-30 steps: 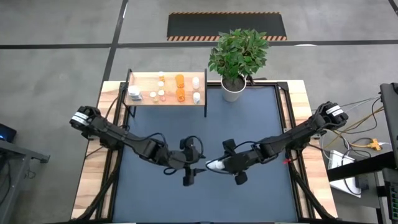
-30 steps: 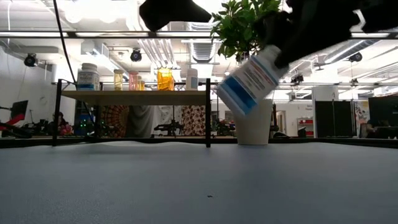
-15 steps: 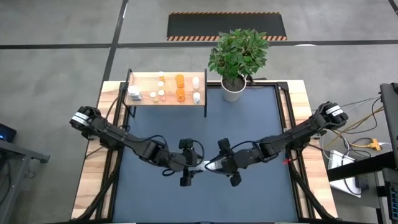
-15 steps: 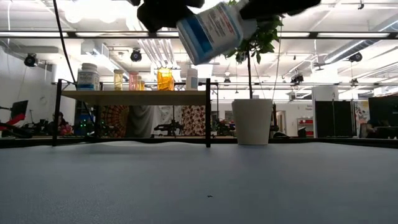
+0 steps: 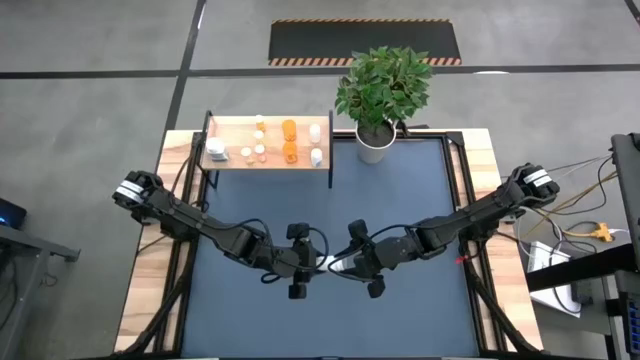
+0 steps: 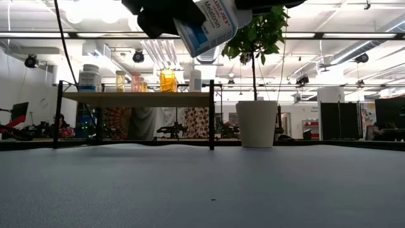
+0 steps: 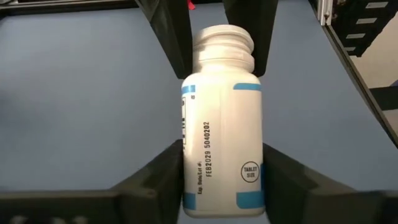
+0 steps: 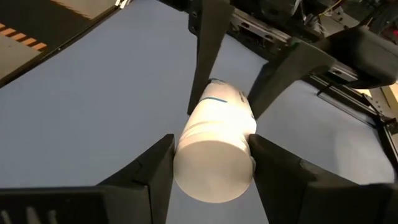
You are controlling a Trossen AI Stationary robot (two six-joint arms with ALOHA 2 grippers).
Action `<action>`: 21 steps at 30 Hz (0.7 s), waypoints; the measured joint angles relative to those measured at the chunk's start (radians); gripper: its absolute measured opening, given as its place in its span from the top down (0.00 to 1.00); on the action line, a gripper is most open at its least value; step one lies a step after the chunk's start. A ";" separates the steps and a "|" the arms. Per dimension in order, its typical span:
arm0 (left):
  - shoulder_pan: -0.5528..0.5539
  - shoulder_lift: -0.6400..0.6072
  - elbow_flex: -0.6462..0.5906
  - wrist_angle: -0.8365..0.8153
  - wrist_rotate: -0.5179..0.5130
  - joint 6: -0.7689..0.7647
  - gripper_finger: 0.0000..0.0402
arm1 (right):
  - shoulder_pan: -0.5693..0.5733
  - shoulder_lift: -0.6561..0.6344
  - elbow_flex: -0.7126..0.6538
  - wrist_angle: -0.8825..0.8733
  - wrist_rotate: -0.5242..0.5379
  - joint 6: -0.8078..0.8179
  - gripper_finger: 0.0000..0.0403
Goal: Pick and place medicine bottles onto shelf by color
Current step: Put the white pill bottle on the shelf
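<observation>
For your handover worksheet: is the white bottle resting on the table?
No: in the low view the white bottle hangs high above the table, held between both grippers.

Open industrial lab: ceiling ducts [image 6: 158, 50], concrete floor [image 5: 90, 100].

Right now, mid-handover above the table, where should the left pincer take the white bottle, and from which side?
By the lower body of the white bottle, coming in from the base end along its length. The right pincer is shut on the cap end, so only the base half is free. Its straight labelled sides probably seat better than the stepped neck. The left pincer already flanks that part.
</observation>
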 joint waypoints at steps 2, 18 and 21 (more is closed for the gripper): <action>0.000 0.000 -0.008 0.007 -0.003 0.001 0.70 | 0.000 0.000 0.000 0.003 0.001 0.000 0.55; 0.000 -0.013 -0.046 0.069 -0.146 0.159 0.71 | -0.003 -0.165 -0.001 -0.021 0.042 -0.028 0.27; 0.000 -0.017 -0.046 0.142 -0.146 0.239 0.70 | -0.003 -0.238 -0.020 -0.034 0.042 -0.025 0.26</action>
